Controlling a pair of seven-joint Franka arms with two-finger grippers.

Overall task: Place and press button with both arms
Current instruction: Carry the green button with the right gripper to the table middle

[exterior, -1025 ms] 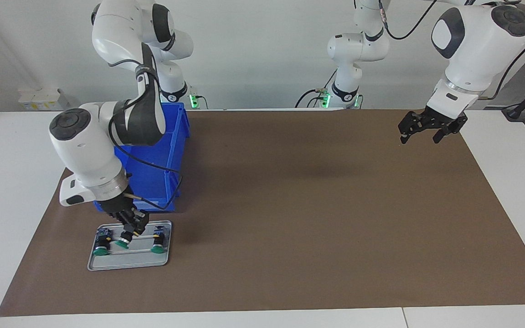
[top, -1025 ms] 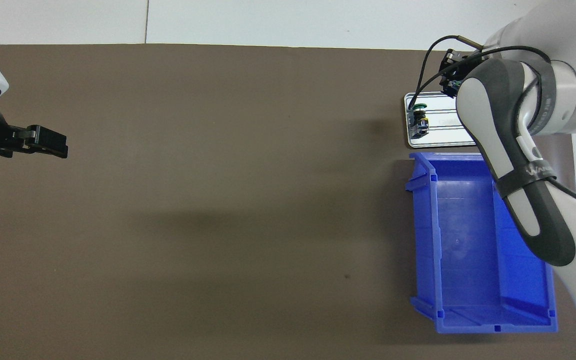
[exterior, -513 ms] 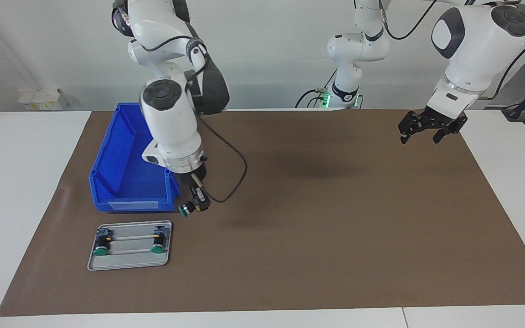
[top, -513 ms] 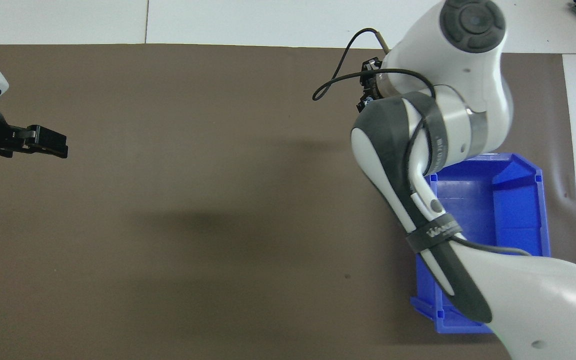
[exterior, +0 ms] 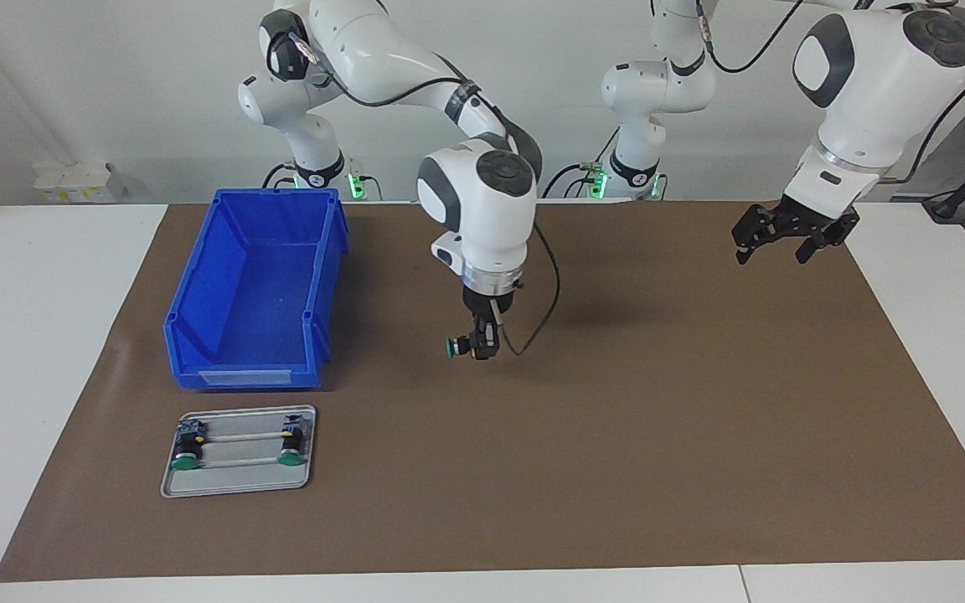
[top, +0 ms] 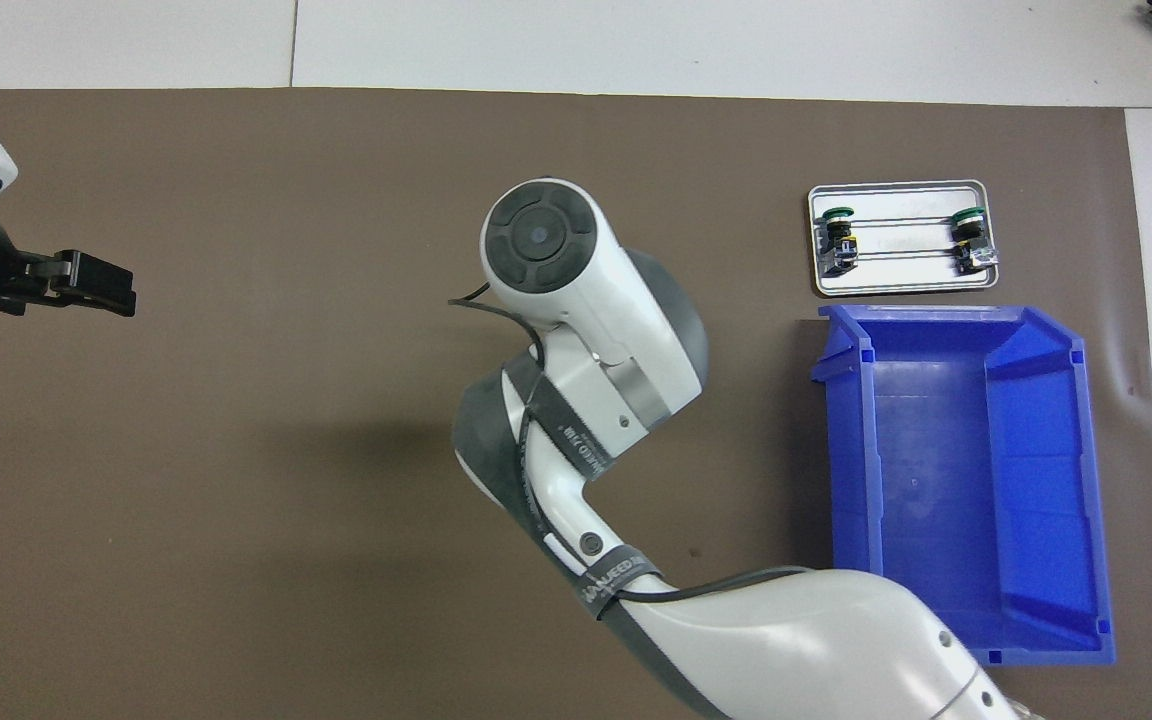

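My right gripper (exterior: 477,344) hangs over the middle of the brown mat (exterior: 633,419), shut on a button (exterior: 456,347) whose green cap points sideways toward the right arm's end. In the overhead view the right arm's own wrist (top: 576,290) hides that gripper and the button. Two more buttons (exterior: 186,452) (exterior: 289,448) lie on the silver tray (exterior: 239,479); they also show in the overhead view (top: 839,236) (top: 971,236). My left gripper (exterior: 792,236) waits open and empty above the mat at the left arm's end, and shows in the overhead view (top: 86,283).
A blue bin (exterior: 256,285), empty, stands at the right arm's end, nearer to the robots than the tray (top: 896,282); it also shows in the overhead view (top: 966,480). White table (exterior: 38,335) surrounds the mat.
My right gripper lifted the middle button off the tray and carried it past the blue bin to over the mat's middle. The left arm has not moved.
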